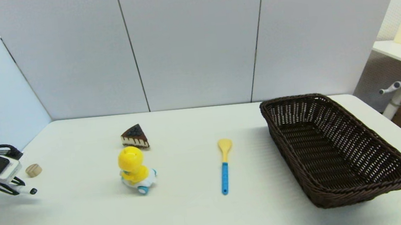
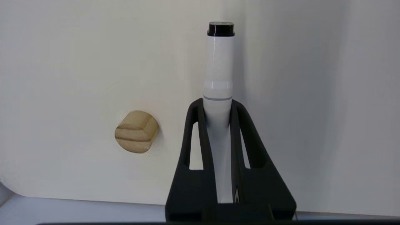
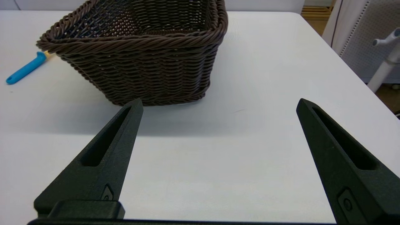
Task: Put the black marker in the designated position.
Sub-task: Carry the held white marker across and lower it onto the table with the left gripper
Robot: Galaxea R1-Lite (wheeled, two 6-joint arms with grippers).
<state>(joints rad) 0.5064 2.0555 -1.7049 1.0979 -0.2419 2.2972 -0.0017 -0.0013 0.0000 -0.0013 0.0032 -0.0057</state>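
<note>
The left gripper (image 2: 217, 104) is clenched on the black marker (image 2: 218, 72), a slim white pen-shaped barrel with a small black tip, held lengthwise between the two black fingers (image 2: 200, 140) so that the tip end sticks out beyond them. In the head view this gripper (image 1: 18, 188) hangs near the table's left edge, the marker (image 1: 27, 190) pointing toward the middle of the table, with a small round tan wooden block (image 1: 33, 170) just beside it on the white table (image 1: 195, 216).

The grasp looks done, so the step in hand is judged to be the carry. No marked spot shows; the likeliest target is the dark brown woven wicker basket (image 1: 336, 151) by the table's right edge, though that is a guess. Getting there calls for a long sweep across the table, passing above the yellow duck toy on a white wheeled base (image 1: 135, 170), the chocolate cake slice model (image 1: 135, 136) and the yellow-and-blue spoon (image 1: 224, 165).

The right gripper (image 3: 218, 106) waits spread wide, empty, near the table's front-right corner, facing the basket's end wall (image 3: 140, 75).
</note>
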